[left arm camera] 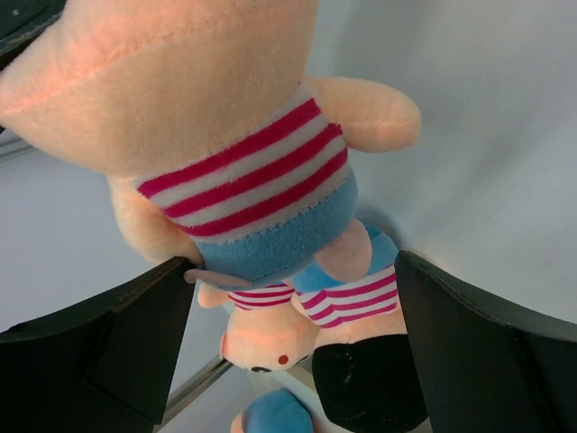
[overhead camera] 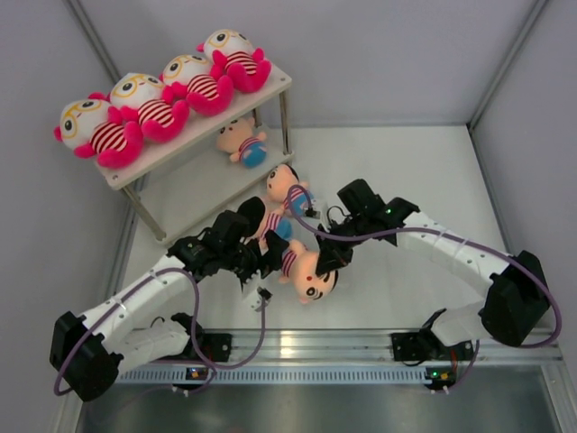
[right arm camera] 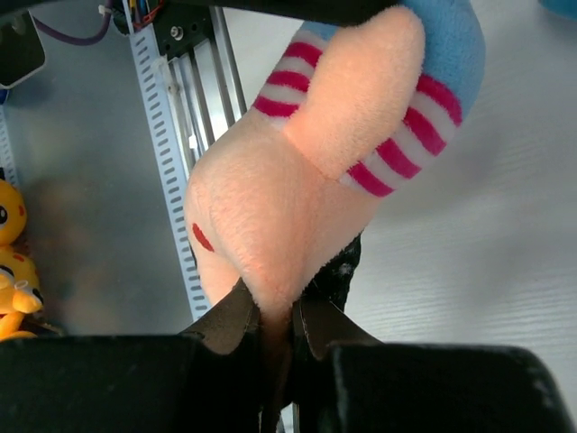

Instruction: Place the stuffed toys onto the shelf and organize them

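My right gripper (right arm camera: 275, 311) is shut on the head of a peach-faced, black-haired stuffed toy (overhead camera: 306, 272), pinching the plush (right arm camera: 288, 198) above the table's near middle. My left gripper (overhead camera: 268, 260) stands open beside it, with the toy's striped shirt and blue pants (left arm camera: 243, 171) between its wide fingers (left arm camera: 108, 352), not gripped. Two more peach-faced toys (overhead camera: 281, 183) (overhead camera: 270, 222) lie on the table behind. Another (overhead camera: 242, 140) sits on the shelf's lower board. Several pink-limbed toys (overhead camera: 149, 113) line the shelf's top board (overhead camera: 275, 79).
The shelf stands at the far left on thin metal legs (overhead camera: 285, 122). An aluminium rail (overhead camera: 297, 343) runs along the near edge. Grey walls close in the left, back and right. Yellow plush things (right arm camera: 11, 253) show beyond the rail in the right wrist view.
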### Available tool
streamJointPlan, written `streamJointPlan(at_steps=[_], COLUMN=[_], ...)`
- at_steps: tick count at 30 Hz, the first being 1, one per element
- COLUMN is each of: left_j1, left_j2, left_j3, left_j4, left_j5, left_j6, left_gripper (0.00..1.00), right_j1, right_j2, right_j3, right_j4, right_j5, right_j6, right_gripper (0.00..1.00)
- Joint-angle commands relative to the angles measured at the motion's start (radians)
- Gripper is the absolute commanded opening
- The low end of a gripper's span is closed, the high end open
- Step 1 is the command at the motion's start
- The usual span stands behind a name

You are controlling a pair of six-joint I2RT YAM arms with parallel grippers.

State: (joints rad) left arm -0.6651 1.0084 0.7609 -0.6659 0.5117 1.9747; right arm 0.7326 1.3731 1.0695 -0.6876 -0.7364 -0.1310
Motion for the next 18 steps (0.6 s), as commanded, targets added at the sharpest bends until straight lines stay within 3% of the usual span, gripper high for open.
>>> streamJointPlan(at_steps=[1,3,4,7,11,13,14,15,18], left_j1=[-0.004,-0.01,-0.011,-0.013,-0.017,-0.018,-0.018,-0.018,-0.018], left_j2=[0.041,0.067,0.076,0.116,0.154,0.151,0.144,0.128,0.087], left_j3=[0.001,0.024,0.035,0.064,0.094,0.1,0.109,0.117,0.126], left_j4=[-0.075,-0.075,-0.075,-0.075,-0.073,-0.075,-0.075,-0.075,-0.075], left_j5=[0.049,0.071,0.076,0.1,0.143,0.133,0.129,0.132,0.146], left_j6=[0.685,0.684,0.685,0.678,0.685,0.681,0.643,0.612,0.53], left_gripper=[0.96,0.92,0.82,0.69,0.36,0.42,0.53,0.76,0.85], right_j1=[0.017,0.016,0.017,0.017,0.017,0.014,0.008,-0.005,-0.042], right_j2=[0.006,0.012,0.017,0.02,0.023,0.026,0.03,0.03,0.029], right_j3=[0.086,0.089,0.092,0.101,0.113,0.118,0.115,0.101,0.066], right_j4=[0.03,0.051,0.056,0.075,0.088,0.071,0.063,0.069,0.135], right_j5=[-0.069,-0.072,-0.081,-0.107,-0.066,-0.005,-0.003,-0.009,-0.05], right_j6=[-0.036,-0.03,-0.027,-0.021,-0.006,0.005,0.01,0.02,0.095], right_gripper=[0.0,0.0,0.0,0.0,0.0,0.0,0.0,0.0,0.0])
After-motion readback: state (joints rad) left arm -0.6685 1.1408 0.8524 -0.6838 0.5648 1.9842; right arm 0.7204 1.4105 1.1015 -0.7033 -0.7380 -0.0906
